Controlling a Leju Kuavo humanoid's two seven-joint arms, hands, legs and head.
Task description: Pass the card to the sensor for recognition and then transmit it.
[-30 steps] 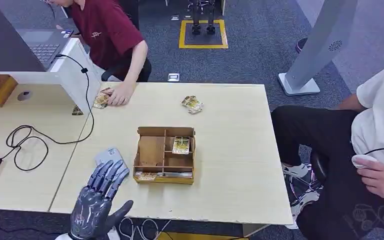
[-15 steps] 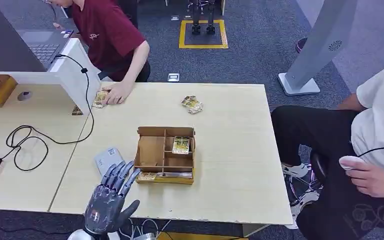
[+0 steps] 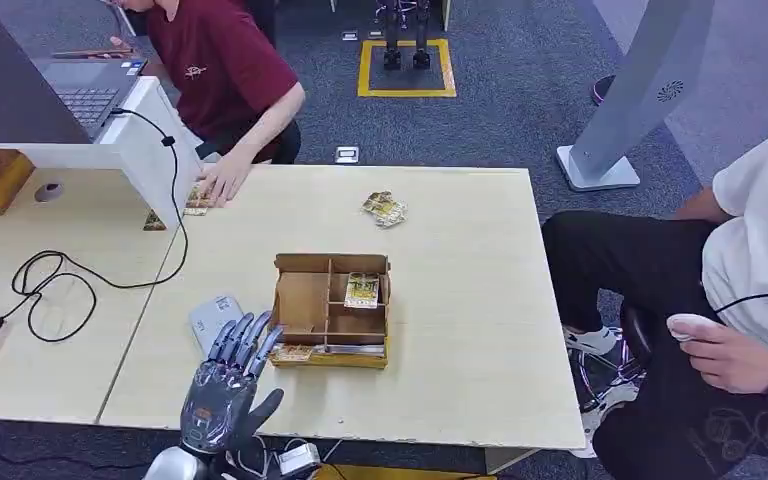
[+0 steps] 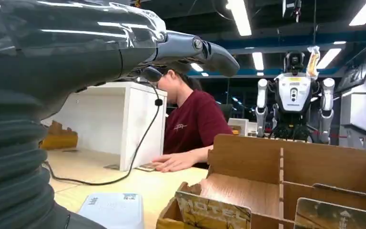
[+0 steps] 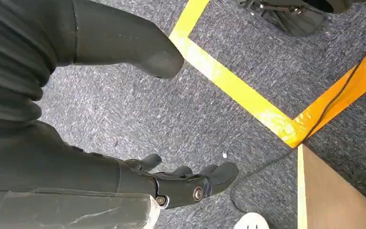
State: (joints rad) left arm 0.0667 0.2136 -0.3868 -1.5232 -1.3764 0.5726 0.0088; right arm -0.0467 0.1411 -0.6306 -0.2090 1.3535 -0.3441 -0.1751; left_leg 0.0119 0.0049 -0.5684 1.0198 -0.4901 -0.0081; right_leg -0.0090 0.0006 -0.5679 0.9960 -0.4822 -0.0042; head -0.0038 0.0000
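Over table (image 3: 460,300), left hand (image 3: 225,385) empty, spread

1. I saw one cardboard box (image 3: 330,310) with dividers on the table, and some cards stood leaning in compartments of it.
2. One small pile of cards (image 3: 385,209) lay loose near the table's far edge; I couldn't count the cards in it.
3. One grey sensor pad (image 3: 215,315) lay by my left hand (image 3: 225,390).
4. Two people were near: one person in a dark red shirt (image 3: 215,65), one person in a white shirt (image 3: 760,240).
5. One laptop (image 3: 85,95) stood on one white stand (image 3: 130,150).
6. One black cable (image 3: 55,280) curled on the table.
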